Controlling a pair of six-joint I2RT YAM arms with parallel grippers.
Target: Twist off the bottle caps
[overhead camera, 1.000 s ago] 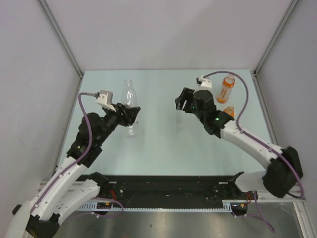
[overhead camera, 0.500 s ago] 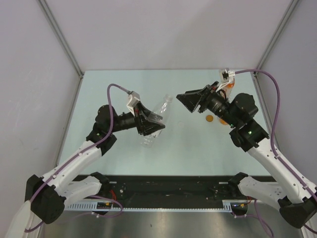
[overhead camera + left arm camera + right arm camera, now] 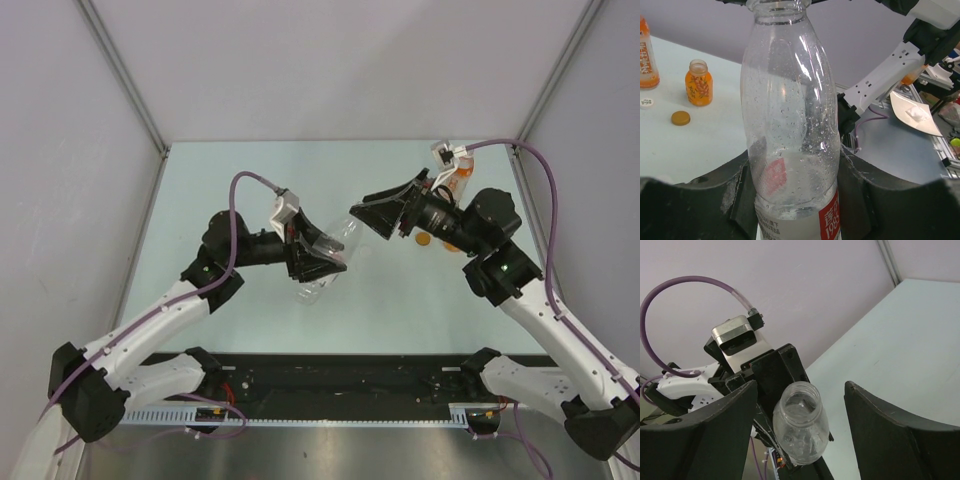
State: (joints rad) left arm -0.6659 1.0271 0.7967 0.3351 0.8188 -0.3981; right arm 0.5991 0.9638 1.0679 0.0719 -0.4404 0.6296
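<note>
Left wrist view: at the bottom of the frame the left end effector (image 3: 797,196) is clamped on the lower body of the clear bottle (image 3: 790,115), one dark finger on each side, with the bottle lifted off the surface (image 3: 715,142). The label between the fingers carries a red patch with white characters and digits that appear to begin "19"; the rest is cut off. Droplets cling to the inside wall, and the threaded neck runs out at the top edge. In the right wrist view the right end effector (image 3: 800,390) stands open, its fingers well apart on either side of the bottle mouth and touching nothing. The mouth looks uncapped there, so confirm whether a cap is present before closing. For a clean step, line the neck's axis up with the gap between the fingers, centre it, close only at the very top, and let the left grip resist the twist without crushing the thin wall. Farther off, at the left of the left wrist frame, an orange cap (image 3: 680,118) and a white cap (image 3: 646,102) lie loose on the surface beside the uncapped short orange bottle (image 3: 698,83) and the taller orange bottle (image 3: 646,60); their label print is too small to read.
</note>
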